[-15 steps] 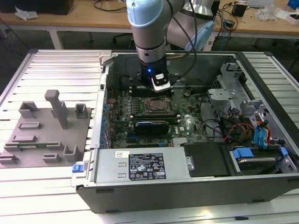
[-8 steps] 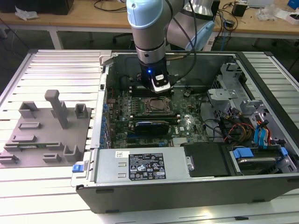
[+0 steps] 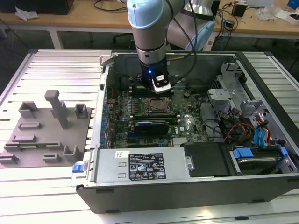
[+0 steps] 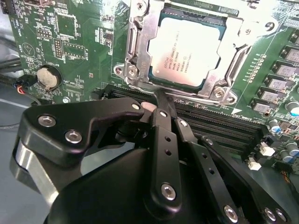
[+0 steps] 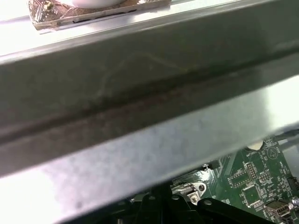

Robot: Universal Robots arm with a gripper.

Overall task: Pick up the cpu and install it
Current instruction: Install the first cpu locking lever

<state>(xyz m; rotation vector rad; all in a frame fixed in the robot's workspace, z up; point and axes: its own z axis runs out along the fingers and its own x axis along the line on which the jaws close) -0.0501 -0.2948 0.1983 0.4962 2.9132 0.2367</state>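
The cpu (image 4: 187, 51), a silvery square chip, lies flat inside the metal-framed socket (image 4: 140, 51) on the green motherboard (image 4: 70, 42). In the exterior view the socket (image 3: 156, 106) sits mid-board inside the open computer case. My gripper (image 3: 161, 85) hangs just behind the socket, low over the board. In the second wrist view its black fingers (image 4: 161, 109) come together in a narrow tip at the socket frame's edge, shut, with nothing visible between them. The cpu is apart from the fingertips.
A grey plastic fixture tray (image 3: 46, 130) lies at the exterior view's left. The case holds a power supply (image 3: 145, 165) in front and a drive cage with cables (image 3: 247, 126) at the right. Black memory slots (image 4: 224, 126) and a coin battery (image 4: 48, 78) flank the socket. A case wall (image 5: 140, 93) runs close by the wrist.
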